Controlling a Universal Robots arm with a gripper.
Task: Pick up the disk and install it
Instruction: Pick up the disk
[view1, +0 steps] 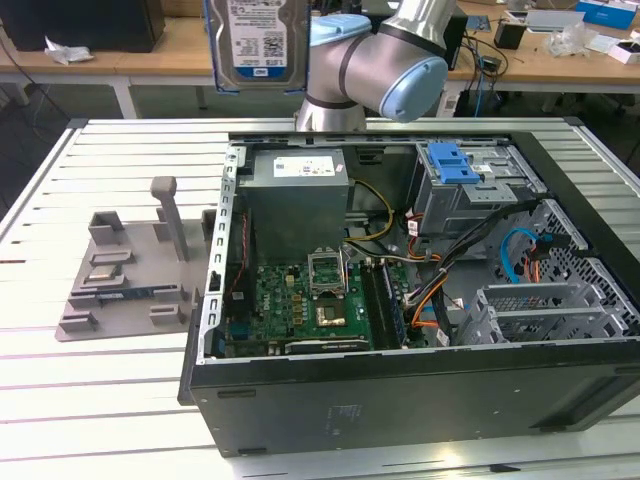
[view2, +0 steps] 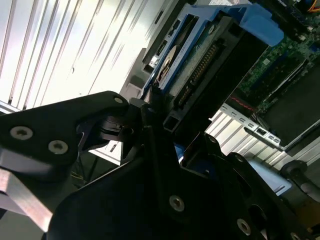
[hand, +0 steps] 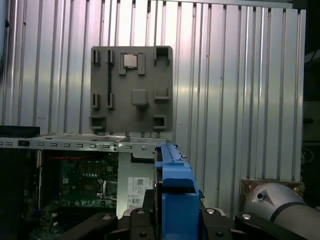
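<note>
The disk (view1: 256, 45) is held high above the open computer case (view1: 420, 385), label turned to the exterior view, and is pinched in the gripper (view2: 167, 125), apparently across its flat faces, though the contact is partly hidden. It is judged stiff, fairly heavy and shock-sensitive. It is best gripped firmly on the metal body, clear of the connector pins.

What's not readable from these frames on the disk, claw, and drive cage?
The disk: upper part cut off by the exterior view's top edge.
The claw: where it meets the disk is hidden by its own black body in both wrist views.
The drive cage: inside only partly seen in the exterior view; free slot unclear.
</note>
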